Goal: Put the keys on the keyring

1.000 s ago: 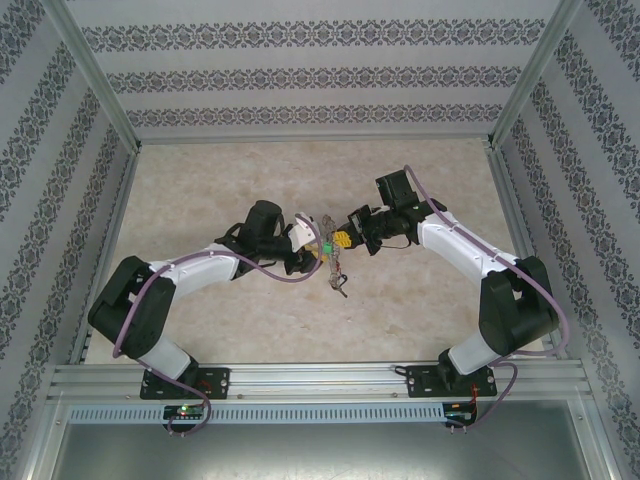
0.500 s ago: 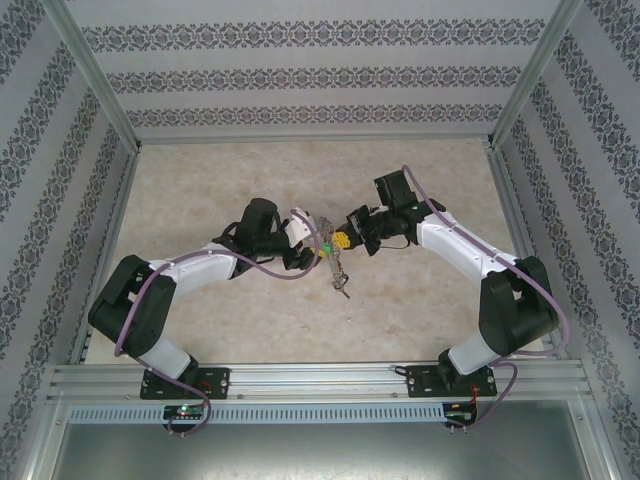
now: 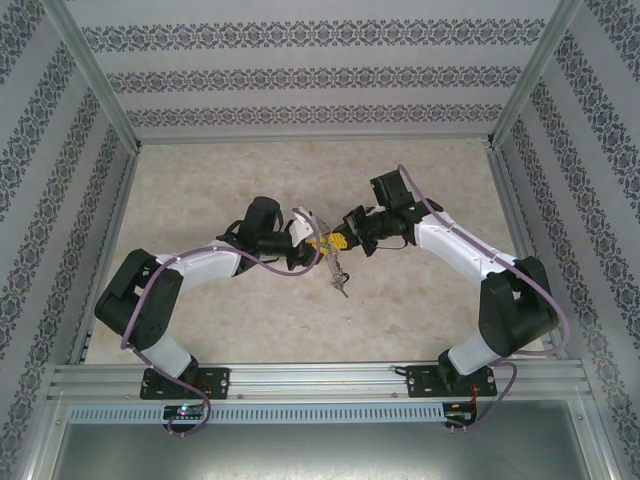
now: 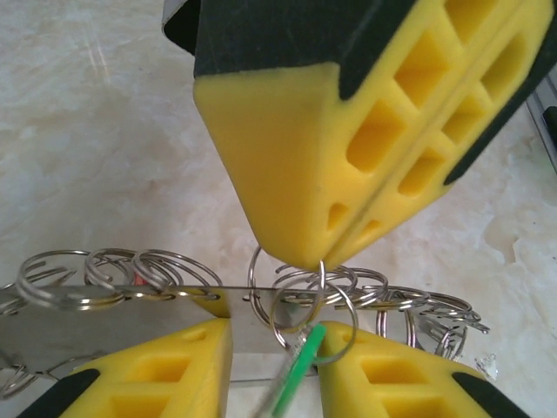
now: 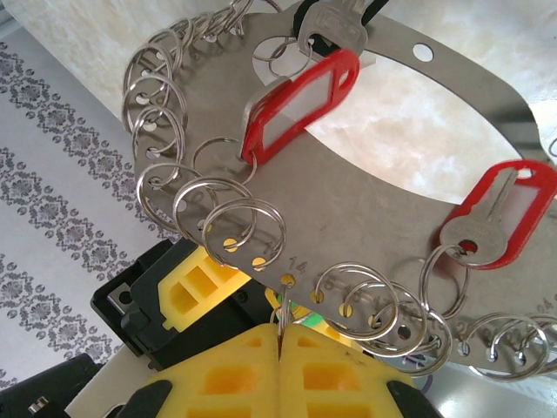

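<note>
1. two red keys [image 5: 300,104] hang on the keyring [image 5: 365,209] above the right claw [image 5: 280,335], apart on two separate rings [image 5: 284,305].
2. left claw [image 4: 271,341] spread, green strip [image 4: 296,370] inside; seemingly the threading step, next needs fine alignment.

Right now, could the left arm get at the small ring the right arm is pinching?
Probably yes. The left end effector is open and straddles the small ring, with only a green strip in the gap. The right end effector crowds it from above.
</note>
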